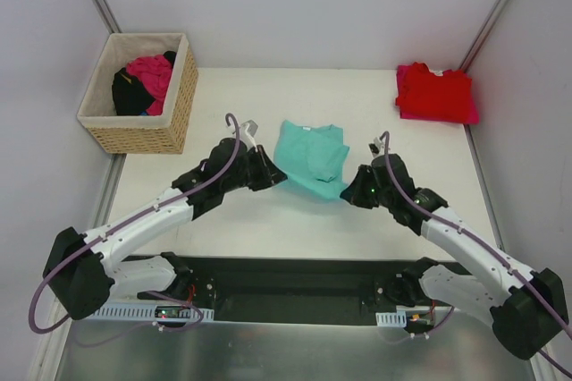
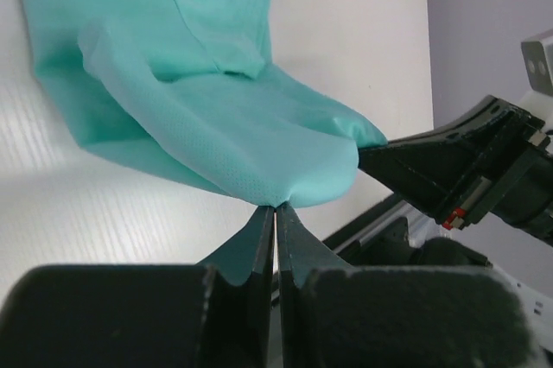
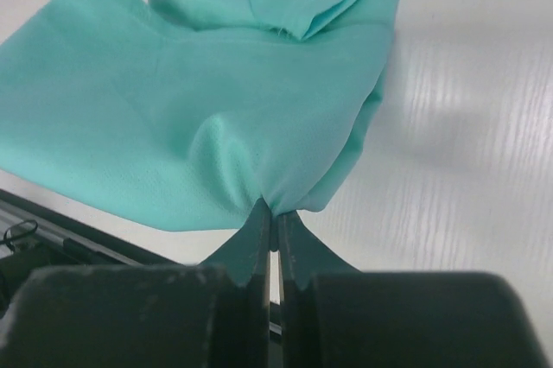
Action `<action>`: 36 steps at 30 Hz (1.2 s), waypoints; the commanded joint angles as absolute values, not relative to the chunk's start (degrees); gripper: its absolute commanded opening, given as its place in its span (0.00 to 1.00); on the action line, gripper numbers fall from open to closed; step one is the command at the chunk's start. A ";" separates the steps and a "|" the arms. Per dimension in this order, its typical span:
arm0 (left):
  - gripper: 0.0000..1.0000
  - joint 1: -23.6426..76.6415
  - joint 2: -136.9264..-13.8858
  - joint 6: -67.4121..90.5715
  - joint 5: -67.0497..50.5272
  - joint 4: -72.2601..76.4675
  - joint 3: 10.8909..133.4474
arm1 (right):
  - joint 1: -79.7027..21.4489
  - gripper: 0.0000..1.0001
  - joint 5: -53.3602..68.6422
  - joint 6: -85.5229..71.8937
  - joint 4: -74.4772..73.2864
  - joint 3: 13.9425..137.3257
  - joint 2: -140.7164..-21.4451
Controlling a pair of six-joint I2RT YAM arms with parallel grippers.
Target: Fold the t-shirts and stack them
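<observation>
A teal t-shirt [image 1: 310, 159] lies partly folded in the middle of the white table, its near edge lifted off the surface. My left gripper [image 1: 271, 171] is shut on its near left corner, seen in the left wrist view [image 2: 276, 205] with the cloth [image 2: 242, 135] bunched at the tips. My right gripper [image 1: 350, 186] is shut on its near right corner; the right wrist view shows the tips [image 3: 274, 212] pinching the teal cloth [image 3: 207, 126]. A folded red t-shirt [image 1: 433, 90] lies on a magenta-pink one [image 1: 468, 114] at the far right.
A wicker basket [image 1: 143, 95] at the far left holds magenta-pink [image 1: 150, 72] and black [image 1: 128, 93] clothes. Grey walls close the table at the back and both sides. The black base rail [image 1: 286, 287] runs along the near edge.
</observation>
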State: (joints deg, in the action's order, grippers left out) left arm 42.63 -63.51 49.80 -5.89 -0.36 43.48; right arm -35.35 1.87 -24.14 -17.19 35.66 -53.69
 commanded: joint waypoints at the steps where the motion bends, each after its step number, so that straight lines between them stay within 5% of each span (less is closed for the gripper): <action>1: 0.00 38.33 -67.84 46.49 -6.41 -1.85 48.86 | -30.68 0.01 2.37 -20.30 -16.00 41.74 -58.35; 36: 0.00 23.56 -104.49 44.82 -18.01 6.77 76.98 | -17.23 0.00 8.88 -22.76 -8.53 82.61 -106.43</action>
State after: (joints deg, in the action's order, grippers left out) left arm 24.95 -101.19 45.56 -15.55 4.80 72.20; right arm -18.74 7.81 -21.98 -10.39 78.08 -103.39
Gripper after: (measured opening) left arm 0.006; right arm 0.023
